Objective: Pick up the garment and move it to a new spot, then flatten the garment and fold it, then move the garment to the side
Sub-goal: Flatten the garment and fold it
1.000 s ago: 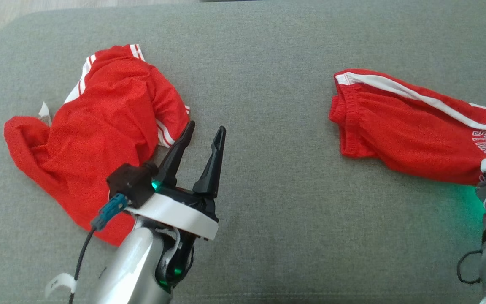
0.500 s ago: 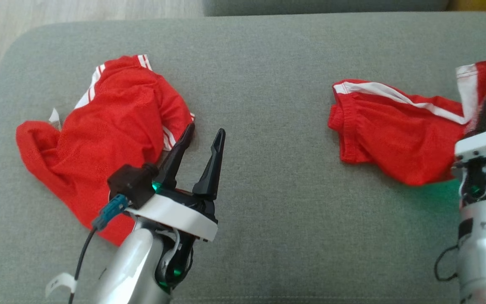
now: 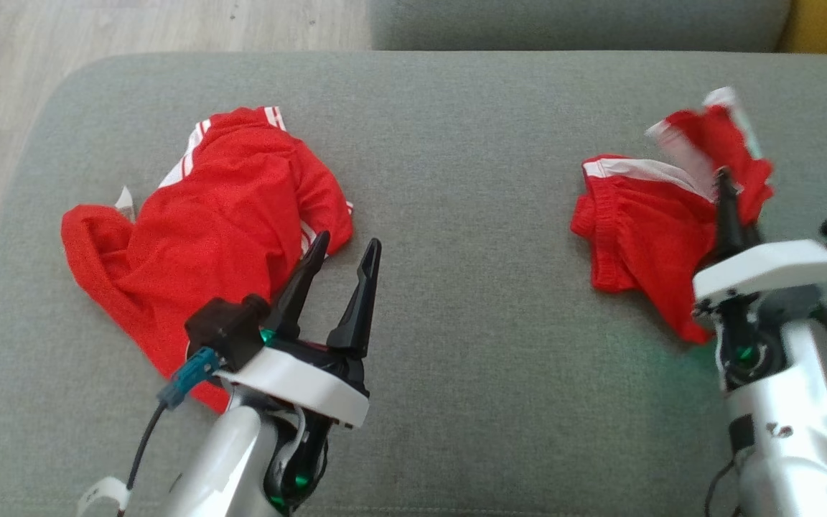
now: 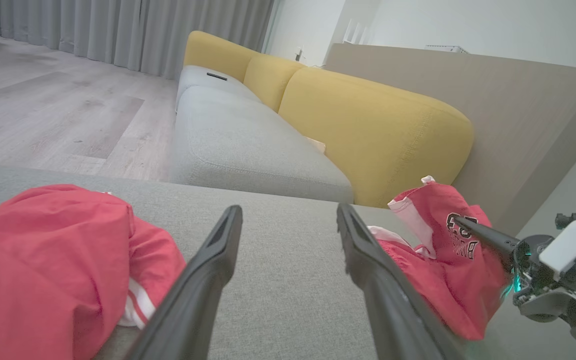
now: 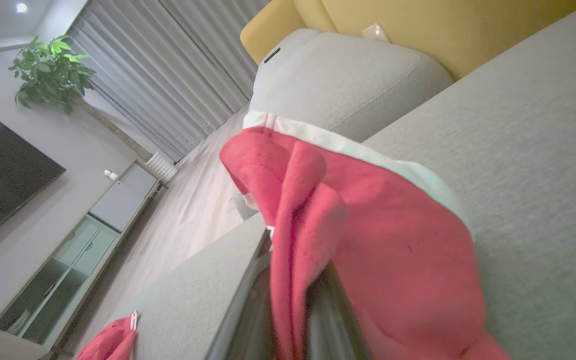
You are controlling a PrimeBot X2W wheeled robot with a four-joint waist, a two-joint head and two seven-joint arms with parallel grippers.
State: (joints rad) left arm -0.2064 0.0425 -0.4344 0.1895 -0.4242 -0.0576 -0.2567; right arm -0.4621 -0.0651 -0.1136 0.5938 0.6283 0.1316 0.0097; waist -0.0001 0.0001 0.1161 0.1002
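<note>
Grey cushion (image 3: 456,215): broad bare stretch mid-surface, far edge well clear. Spare red garment (image 3: 220,215) heaped at left. The garment (image 3: 636,230) lies at right, bunched, long axis left–right, gathered hem pointing left, right end raised. Right tool (image 3: 723,176) clamped on it. Left tool (image 3: 347,240) apart, just beside the spare.

Lower left of the head view: the left gripper (image 3: 349,243) has two long, tapered black fingers (image 3: 360,301) set in a white collar (image 3: 291,384) on a silver forearm (image 3: 220,459). A teal plug (image 3: 187,373) with a black cable (image 3: 139,452) leaves a dark block (image 3: 223,327), and a green light (image 3: 266,335) glows beside it. Lower right: the right gripper (image 3: 726,188) is black too, with a white right collar (image 3: 772,269) and a silver right forearm (image 3: 794,445) bearing small dark marks.
</note>
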